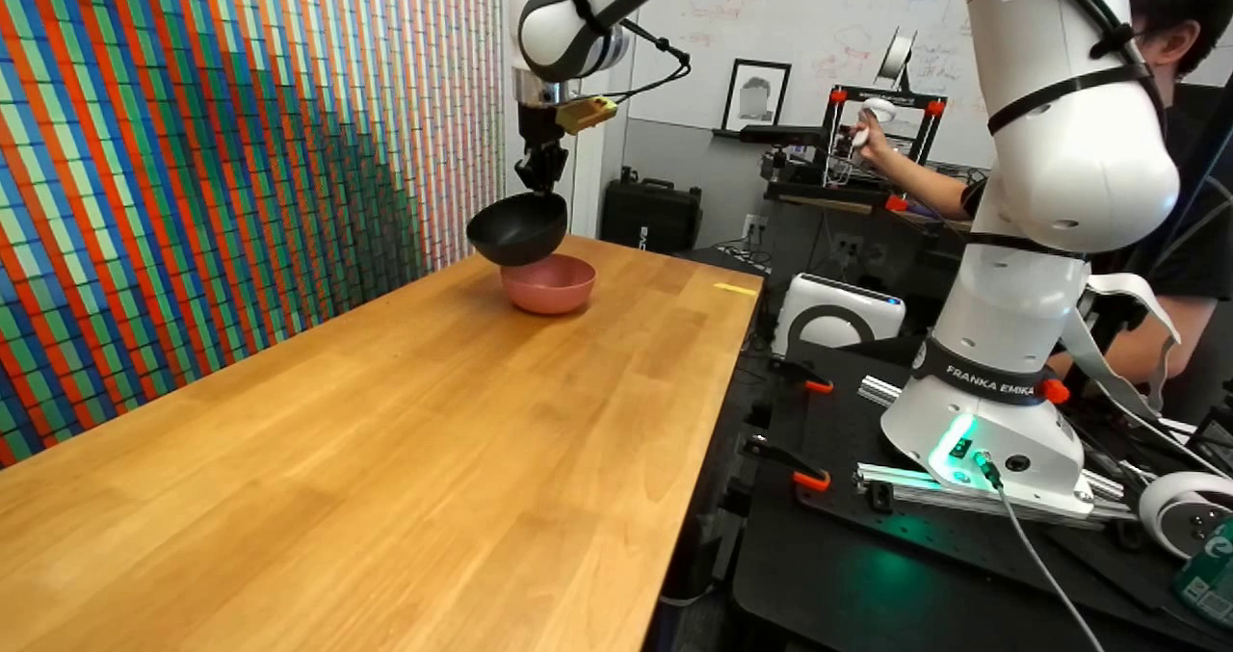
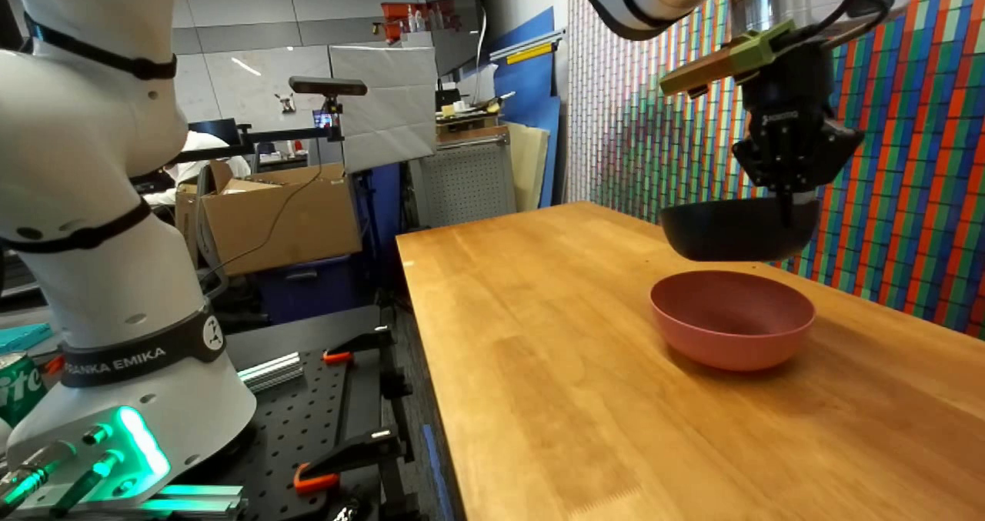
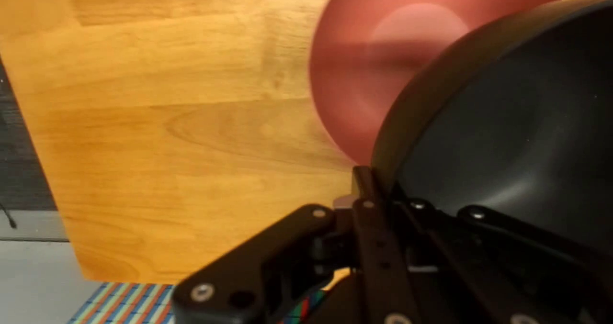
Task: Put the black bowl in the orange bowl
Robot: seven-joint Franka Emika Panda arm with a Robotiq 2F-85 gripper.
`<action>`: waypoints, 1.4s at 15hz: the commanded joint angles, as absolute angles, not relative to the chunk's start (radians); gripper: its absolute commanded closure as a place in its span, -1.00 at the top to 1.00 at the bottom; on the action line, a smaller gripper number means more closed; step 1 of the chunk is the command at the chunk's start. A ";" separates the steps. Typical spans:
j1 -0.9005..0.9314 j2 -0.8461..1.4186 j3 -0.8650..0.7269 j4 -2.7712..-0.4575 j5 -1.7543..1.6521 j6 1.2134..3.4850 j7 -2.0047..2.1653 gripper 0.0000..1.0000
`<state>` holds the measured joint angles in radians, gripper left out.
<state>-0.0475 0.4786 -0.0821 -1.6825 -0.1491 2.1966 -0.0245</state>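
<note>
My gripper (image 3: 383, 183) is shut on the rim of the black bowl (image 3: 517, 113). In both exterior views the gripper (image 1: 545, 188) (image 2: 786, 196) points down and holds the black bowl (image 1: 520, 232) (image 2: 727, 232) in the air, open side up. It looks slightly tilted in an exterior view. The orange bowl (image 1: 551, 291) (image 2: 731, 342) sits upright on the table just below, with a gap between the bowls. In the wrist view the orange bowl (image 3: 342, 70) is partly covered by the black bowl, which lies off to its right side. The orange bowl's visible inside holds nothing.
The wooden table (image 1: 462, 440) (image 2: 554, 367) carries the orange bowl. A wall of coloured stripes (image 1: 222, 151) (image 2: 923, 159) runs along its far side. A yellow strip (image 1: 735, 289) lies near a table edge. A person (image 1: 1185, 199) stands behind the robot base.
</note>
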 commanded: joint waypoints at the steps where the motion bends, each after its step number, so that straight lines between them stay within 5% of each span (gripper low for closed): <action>1: -0.123 0.467 -0.076 -1.636 -0.074 2.117 -0.092 -0.93; 18: -0.224 0.417 -0.048 -1.778 0.148 2.174 -0.321 -0.94; 19: -0.221 0.412 -0.050 -1.788 0.146 2.187 -0.317 -0.40; 21: -0.221 0.401 -0.045 -1.805 0.147 2.202 -0.339 -0.28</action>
<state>-0.2144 0.4544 -0.0548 -1.7488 0.1481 2.1676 -0.2978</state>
